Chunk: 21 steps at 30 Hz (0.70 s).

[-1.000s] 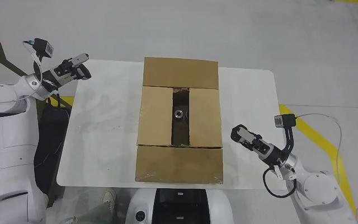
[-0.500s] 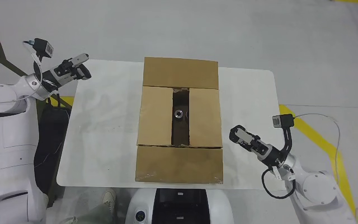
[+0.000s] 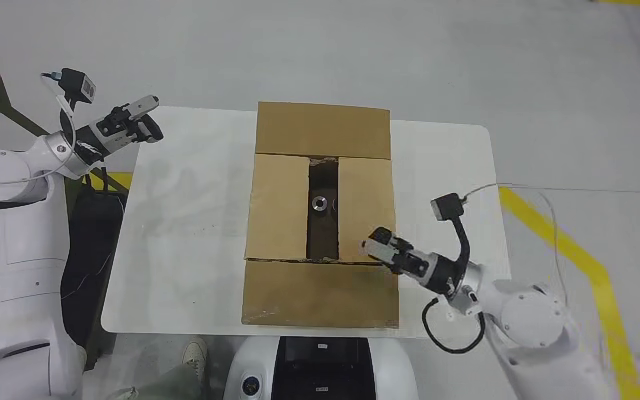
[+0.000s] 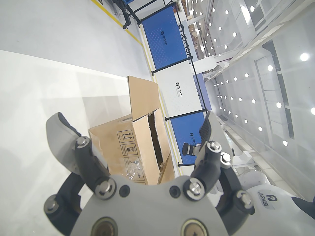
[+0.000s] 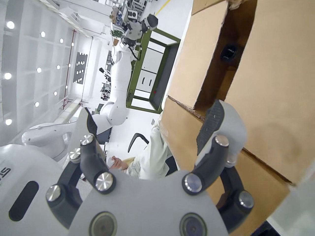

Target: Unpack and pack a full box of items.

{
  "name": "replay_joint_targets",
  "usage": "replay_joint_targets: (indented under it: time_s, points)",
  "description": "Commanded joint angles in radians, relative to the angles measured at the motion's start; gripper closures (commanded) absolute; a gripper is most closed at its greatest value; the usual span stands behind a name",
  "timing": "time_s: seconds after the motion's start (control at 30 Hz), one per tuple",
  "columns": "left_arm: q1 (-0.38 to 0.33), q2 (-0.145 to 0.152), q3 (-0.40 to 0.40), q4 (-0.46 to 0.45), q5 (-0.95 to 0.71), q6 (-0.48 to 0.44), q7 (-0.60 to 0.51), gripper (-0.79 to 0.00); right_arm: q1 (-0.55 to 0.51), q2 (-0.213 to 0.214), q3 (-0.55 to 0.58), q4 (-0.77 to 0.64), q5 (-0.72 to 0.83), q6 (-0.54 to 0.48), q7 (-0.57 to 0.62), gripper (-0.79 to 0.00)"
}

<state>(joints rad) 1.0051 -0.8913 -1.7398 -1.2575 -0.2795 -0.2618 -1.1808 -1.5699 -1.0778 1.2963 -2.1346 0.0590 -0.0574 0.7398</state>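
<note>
Centred on white worktop [image 3: 190, 250]: brown cardboard box [image 3: 278, 205], round metal part [image 3: 319, 205] inside, below gap between flaps. At far left corner, left tool [image 3: 150, 115], well apart; over box's near right corner, right tool [image 3: 373, 245].

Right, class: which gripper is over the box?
The right gripper, open, over the near right corner of the box; the left gripper hangs by the far left corner of the table.

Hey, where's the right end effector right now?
Top view: the open right end effector hangs over the right flap of the brown cardboard box, by the corner nearest the robot.
</note>
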Motion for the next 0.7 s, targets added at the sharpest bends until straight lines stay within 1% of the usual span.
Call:
replay_joint_targets:
  time_s: [0.0,0.2,0.4,0.47,0.67]
  points:
    - [0.0,0.0,0.0,0.0,0.0,0.0,0.0,-0.785,0.053,-0.006,-0.064,0.018,-0.027,0.047,0.008,-0.785]
    - [0.0,0.0,0.0,0.0,0.0,0.0,0.0,-0.785,0.203,-0.032,-0.226,0.091,-0.08,0.164,-0.009,-0.785]
    - [0.0,0.0,0.0,0.0,0.0,0.0,0.0,-0.785,0.315,-0.056,-0.31,0.171,-0.053,0.249,-0.025,-0.785]
    - [0.0,0.0,0.0,0.0,0.0,0.0,0.0,-0.785,0.339,-0.062,-0.326,0.193,-0.038,0.259,-0.024,-0.785]
    - [0.0,0.0,0.0,0.0,0.0,0.0,0.0,-0.785,0.339,-0.062,-0.326,0.193,-0.038,0.259,-0.024,-0.785]
